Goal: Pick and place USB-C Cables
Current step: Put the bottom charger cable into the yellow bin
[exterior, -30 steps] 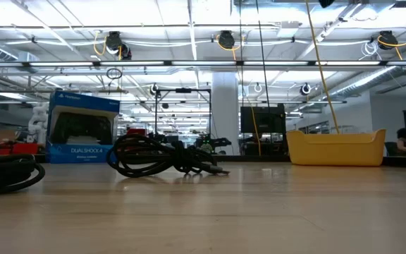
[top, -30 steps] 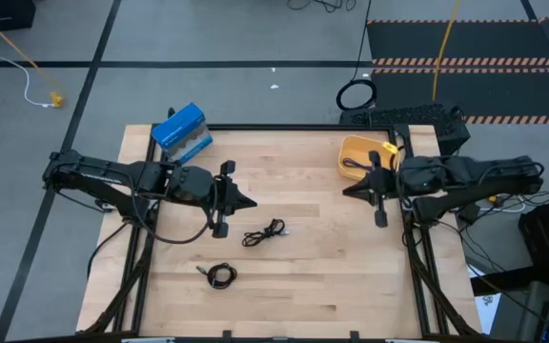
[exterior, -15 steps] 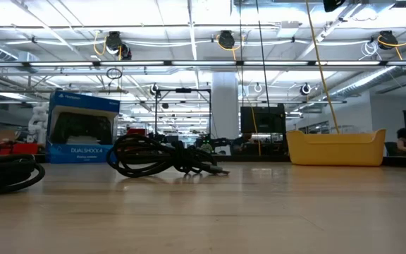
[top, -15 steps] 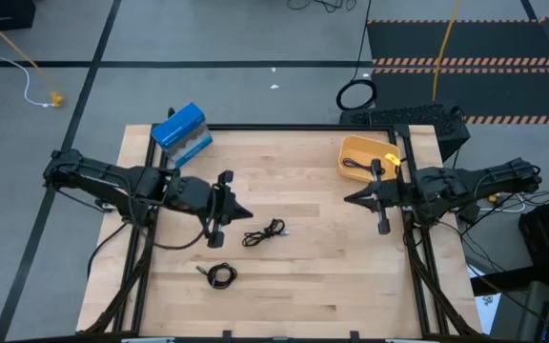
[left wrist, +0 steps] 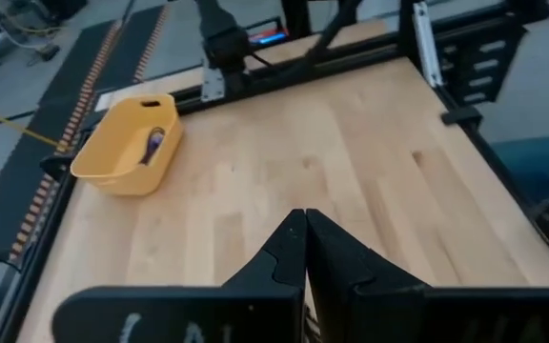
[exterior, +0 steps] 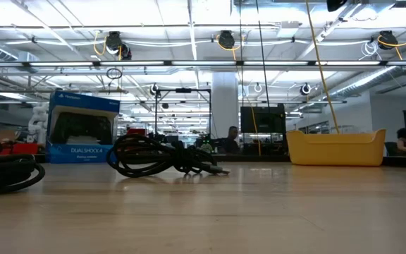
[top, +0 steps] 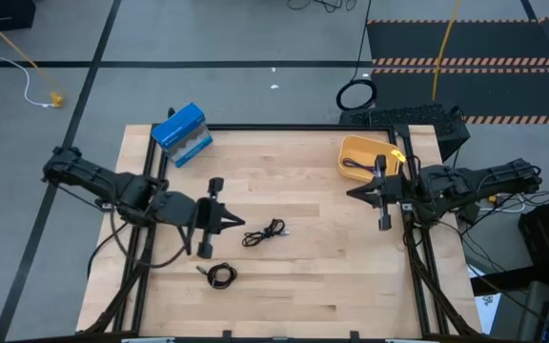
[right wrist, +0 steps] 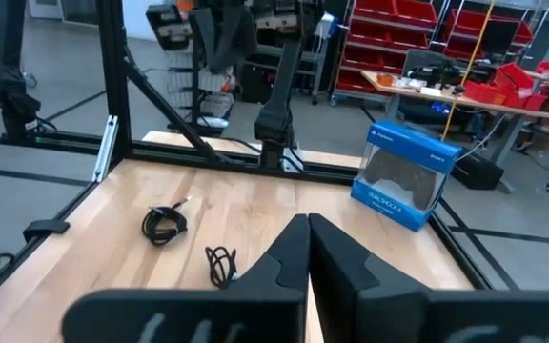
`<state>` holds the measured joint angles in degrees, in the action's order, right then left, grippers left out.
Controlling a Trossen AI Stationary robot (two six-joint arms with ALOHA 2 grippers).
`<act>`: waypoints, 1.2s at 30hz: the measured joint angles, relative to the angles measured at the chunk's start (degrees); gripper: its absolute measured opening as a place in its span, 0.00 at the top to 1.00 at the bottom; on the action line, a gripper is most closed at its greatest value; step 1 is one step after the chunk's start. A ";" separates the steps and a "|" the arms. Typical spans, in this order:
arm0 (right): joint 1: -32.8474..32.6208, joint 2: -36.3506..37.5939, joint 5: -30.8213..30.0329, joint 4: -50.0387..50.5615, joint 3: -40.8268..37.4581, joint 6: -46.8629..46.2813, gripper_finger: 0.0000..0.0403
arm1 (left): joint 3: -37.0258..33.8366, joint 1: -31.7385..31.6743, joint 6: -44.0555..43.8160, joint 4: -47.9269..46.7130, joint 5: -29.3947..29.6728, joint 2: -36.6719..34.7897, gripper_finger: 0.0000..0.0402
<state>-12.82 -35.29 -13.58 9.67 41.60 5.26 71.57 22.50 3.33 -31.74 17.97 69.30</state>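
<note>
Two black USB-C cables lie on the wooden table. One is a loose tangle (top: 265, 232) (right wrist: 220, 262) (exterior: 164, 156) near the middle. The other is a small coil (top: 220, 275) (right wrist: 165, 224) closer to the near edge. A bluish-purple cable (top: 355, 164) (left wrist: 153, 143) lies inside the yellow bin (top: 363, 155) (left wrist: 127, 143) (exterior: 337, 147). My left gripper (top: 239, 224) (left wrist: 305, 217) is shut and hovers just left of the loose tangle. My right gripper (top: 351, 193) (right wrist: 308, 221) is shut and sits above the table beside the bin, on its near side.
A blue DualShock box (top: 181, 133) (right wrist: 403, 181) (exterior: 83, 127) stands at the far left corner. A black ring (top: 355, 95) lies on the floor beyond the far edge. Bare wood stretches between the two grippers and along the near right of the table (top: 351, 276).
My left gripper has moved toward the near edge and a little left, from beside the blue box's side of the table to a spot level with the loose black cable. It has stayed shut. The cables have not moved.
</note>
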 joint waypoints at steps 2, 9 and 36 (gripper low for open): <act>0.00 0.00 0.04 0.55 0.00 0.00 1.00 | 0.22 0.61 -0.63 -2.21 -0.21 -1.51 0.98; 0.00 -0.04 0.07 1.40 0.00 0.39 1.00 | 11.50 1.29 -11.82 -20.64 -1.92 -3.37 0.98; 0.00 -0.04 0.11 2.58 0.00 0.58 1.00 | 38.45 1.93 -20.50 -58.26 -10.62 4.31 0.98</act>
<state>-12.82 -35.33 -13.47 12.25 41.60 5.84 110.02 24.43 -17.17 -90.00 7.35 73.61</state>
